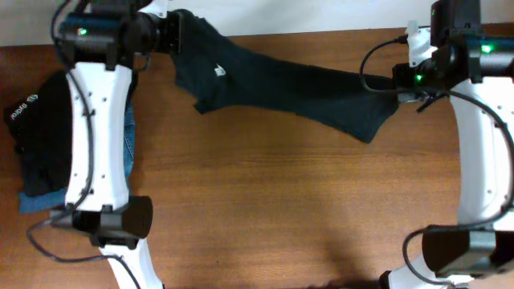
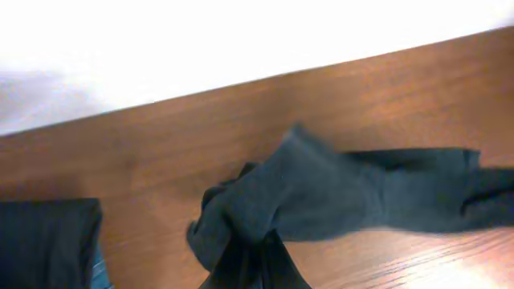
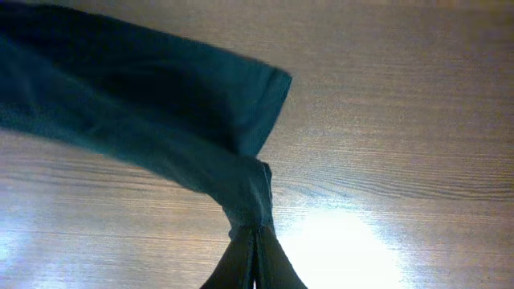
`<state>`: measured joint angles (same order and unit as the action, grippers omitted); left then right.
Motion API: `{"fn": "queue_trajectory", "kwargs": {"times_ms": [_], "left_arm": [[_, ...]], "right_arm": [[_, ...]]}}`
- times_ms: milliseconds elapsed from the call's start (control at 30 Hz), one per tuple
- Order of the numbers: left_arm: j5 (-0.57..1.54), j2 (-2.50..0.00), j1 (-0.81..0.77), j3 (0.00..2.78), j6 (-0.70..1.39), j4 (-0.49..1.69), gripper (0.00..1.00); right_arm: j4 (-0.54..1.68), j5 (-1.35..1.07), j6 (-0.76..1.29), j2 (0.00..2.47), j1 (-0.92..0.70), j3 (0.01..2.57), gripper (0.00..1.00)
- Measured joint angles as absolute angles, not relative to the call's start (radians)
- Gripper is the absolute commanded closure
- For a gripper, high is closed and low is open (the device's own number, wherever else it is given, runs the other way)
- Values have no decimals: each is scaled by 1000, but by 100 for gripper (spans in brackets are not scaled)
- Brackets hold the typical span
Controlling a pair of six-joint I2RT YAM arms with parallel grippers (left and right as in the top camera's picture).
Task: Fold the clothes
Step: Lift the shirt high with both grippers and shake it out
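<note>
Left claw (image 1: 172, 30) and right claw (image 1: 394, 87) both clamp the stretched black T-shirt (image 1: 281, 84).

The black T-shirt (image 1: 281, 84) hung stretched across the far side of the table (image 1: 281, 209), barring passage there. Nearer wood lay open; a pile of clothes (image 1: 40, 136) crowded the left edge.

The black shirt (image 1: 273, 84) held up at the far side has a small white mark (image 1: 218, 71), too small to read. The black cloth (image 1: 40, 136) on the left has white letters (image 1: 22, 107), too blurry to read.
</note>
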<state>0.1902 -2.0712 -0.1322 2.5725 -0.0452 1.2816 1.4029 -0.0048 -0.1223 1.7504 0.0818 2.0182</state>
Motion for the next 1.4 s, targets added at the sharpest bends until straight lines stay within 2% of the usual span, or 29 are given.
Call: {"fn": "queue_trajectory", "kwargs": {"times_ms": [467,800,1000,1200,1300,1400], "left_arm": [[183,-1766,-132,2574,-60,1366,98],[182,-1586,-132,2596,-60,1343,98],[179,-1666,-132,2596,-60,1343,99],[175,-1836,-132,2595,-60,1327,100],[173,-1935,-132,2595,-60,1269,100],[167,-2062,-132,2594,-60,1110,100]], "right_arm": [[1418,-19,-104,1398,82,2020,96],[1284,-3,-104,1246,82,2042,96],[1277,1,-104,1346,82,2046,96],[1253,1,-104,1576,82,2045,96],[1185,1,-104,1700,82,2044,96],[1056,1,-104,1818,82,2044,96]]}}
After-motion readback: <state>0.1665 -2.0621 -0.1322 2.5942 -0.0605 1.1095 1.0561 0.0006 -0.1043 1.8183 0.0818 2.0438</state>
